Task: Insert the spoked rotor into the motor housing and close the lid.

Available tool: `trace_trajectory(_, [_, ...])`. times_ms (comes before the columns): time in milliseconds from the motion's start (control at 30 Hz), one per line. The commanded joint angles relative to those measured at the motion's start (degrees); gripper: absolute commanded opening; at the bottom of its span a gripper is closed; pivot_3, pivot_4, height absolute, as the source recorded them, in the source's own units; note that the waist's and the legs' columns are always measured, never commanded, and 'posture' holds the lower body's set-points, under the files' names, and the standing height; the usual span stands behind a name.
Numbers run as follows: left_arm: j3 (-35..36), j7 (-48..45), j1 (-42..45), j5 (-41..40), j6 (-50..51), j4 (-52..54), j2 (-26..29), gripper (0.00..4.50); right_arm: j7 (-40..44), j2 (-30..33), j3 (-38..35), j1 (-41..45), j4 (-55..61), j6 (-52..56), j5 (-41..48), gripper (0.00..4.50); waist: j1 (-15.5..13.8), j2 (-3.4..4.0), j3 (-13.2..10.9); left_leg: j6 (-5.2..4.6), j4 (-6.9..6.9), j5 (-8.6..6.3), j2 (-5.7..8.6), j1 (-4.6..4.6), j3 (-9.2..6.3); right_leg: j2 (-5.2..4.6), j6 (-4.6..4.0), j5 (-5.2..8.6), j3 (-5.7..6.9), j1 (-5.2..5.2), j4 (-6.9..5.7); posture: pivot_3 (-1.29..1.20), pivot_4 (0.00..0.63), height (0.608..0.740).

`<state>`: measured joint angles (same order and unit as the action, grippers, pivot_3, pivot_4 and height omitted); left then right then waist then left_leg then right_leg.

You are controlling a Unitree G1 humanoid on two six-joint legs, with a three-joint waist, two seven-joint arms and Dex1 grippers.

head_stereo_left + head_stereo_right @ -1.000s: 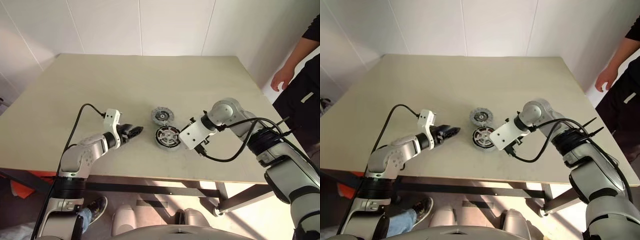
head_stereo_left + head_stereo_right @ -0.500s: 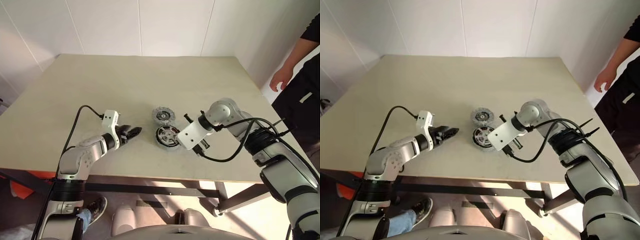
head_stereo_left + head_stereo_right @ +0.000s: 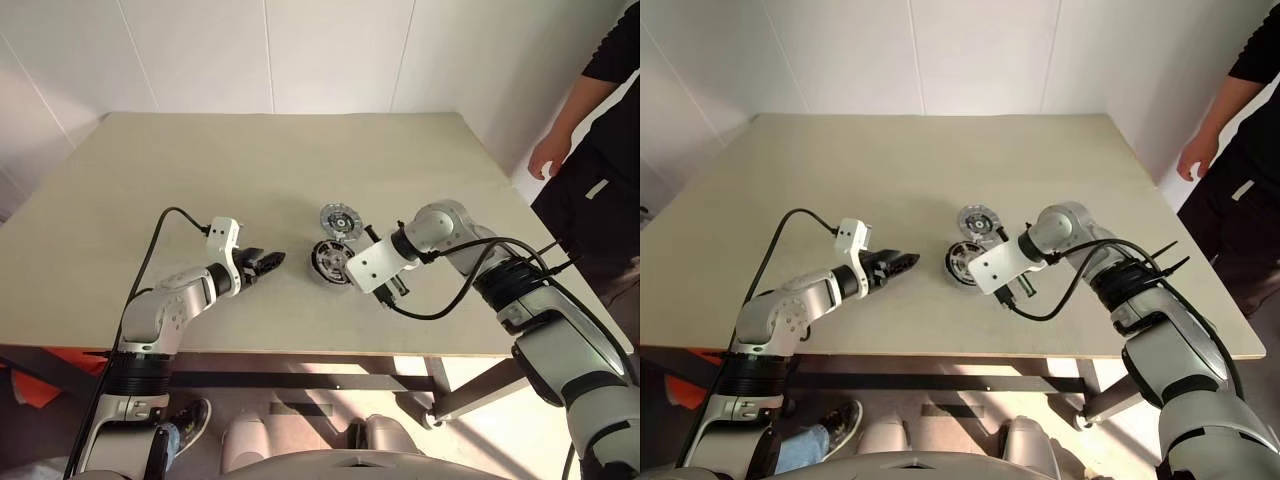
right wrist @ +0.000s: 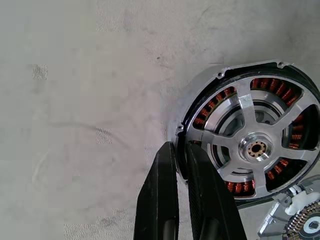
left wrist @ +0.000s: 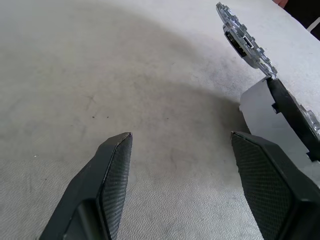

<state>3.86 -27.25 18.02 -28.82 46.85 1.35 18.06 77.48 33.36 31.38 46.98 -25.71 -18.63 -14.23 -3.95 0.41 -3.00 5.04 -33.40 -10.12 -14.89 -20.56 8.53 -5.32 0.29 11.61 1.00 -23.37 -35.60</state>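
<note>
The housing (image 4: 248,148) lies flat on the beige bench (image 3: 200,170), near its front edge and about midway across. It is a round, shallow grey disc with a thin pale rim. Inside the rim runs a ring of copper-brown windings. The rotor (image 4: 255,147) sits inside it: a silvery wheel with broad spokes meeting at a small bright hub with a dark hole. The copper shows through the openings between the spokes.

The lid (image 3: 340,219) is held up off the bench just beyond the housing, joined to its rim. It is a smaller-looking grey disc with a ribbed ring and a pale centre in the head views. In the right wrist view its edge (image 4: 295,220) shows by the housing's rim.

The right hand (image 4: 181,150) points down at the housing's rim. Its two black fingers (image 4: 162,190) are closed on the thin wall of the rim, one on either side of it.

The left hand (image 5: 180,140) hangs low over bare bench to the left of the housing, well apart from it. Its fingers (image 5: 117,165) are spread wide and empty.

A person (image 3: 600,120) stands at the bench's right side.
</note>
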Motion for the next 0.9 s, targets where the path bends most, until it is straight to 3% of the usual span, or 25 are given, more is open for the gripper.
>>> trace_trajectory(33, [-0.1,0.3,0.2,0.2,-0.8,1.5,-0.6,3.34,1.0,1.3,-5.2,-0.5,9.3,9.8,4.4,0.02,0.0,0.01,0.0,0.0,0.01,0.0,0.0,-0.02,-0.01,0.0,0.0,0.0,0.01,-0.02,0.02,0.0,0.0,0.74])
trace_trajectory(233, [-0.2,1.4,-2.2,0.0,-0.8,3.2,-2.2,3.34,8.4,6.3,-9.5,-3.4,30.0,42.0,14.9,0.02,-0.4,0.02,0.0,-0.14,0.06,-0.06,0.01,-0.58,-0.02,0.0,-0.01,0.0,0.07,-0.5,0.22,0.0,0.0,0.74])
trace_trajectory(400, [0.4,2.4,-3.8,-0.1,-1.2,4.1,-3.0,3.34,8.2,8.1,-9.3,-1.9,38.8,65.1,21.2,0.02,-0.7,0.02,0.0,-0.07,0.15,-0.03,-0.01,-0.44,-0.01,0.01,-0.01,0.0,0.05,-0.47,0.2,0.0,0.0,0.74])
trace_trajectory(800, [3.0,5.2,-9.3,-1.2,0.4,10.4,-2.7,3.34,-10.5,-8.4,-7.4,7.9,29.0,98.8,26.9,0.02,-0.6,0.05,0.0,0.25,0.18,0.16,0.04,-0.02,0.01,0.11,-0.07,-0.04,-0.26,-0.47,-0.15,0.0,0.0,0.74])
trace_trajectory(900, [3.4,5.8,-10.4,-1.3,0.7,11.5,-2.5,3.34,-13.6,-10.7,-8.2,9.8,27.3,102.6,29.1,0.02,-0.8,0.05,0.0,0.26,0.28,0.16,0.04,-0.04,0.01,0.11,-0.07,-0.04,-0.25,-0.48,-0.07,0.0,0.0,0.74])
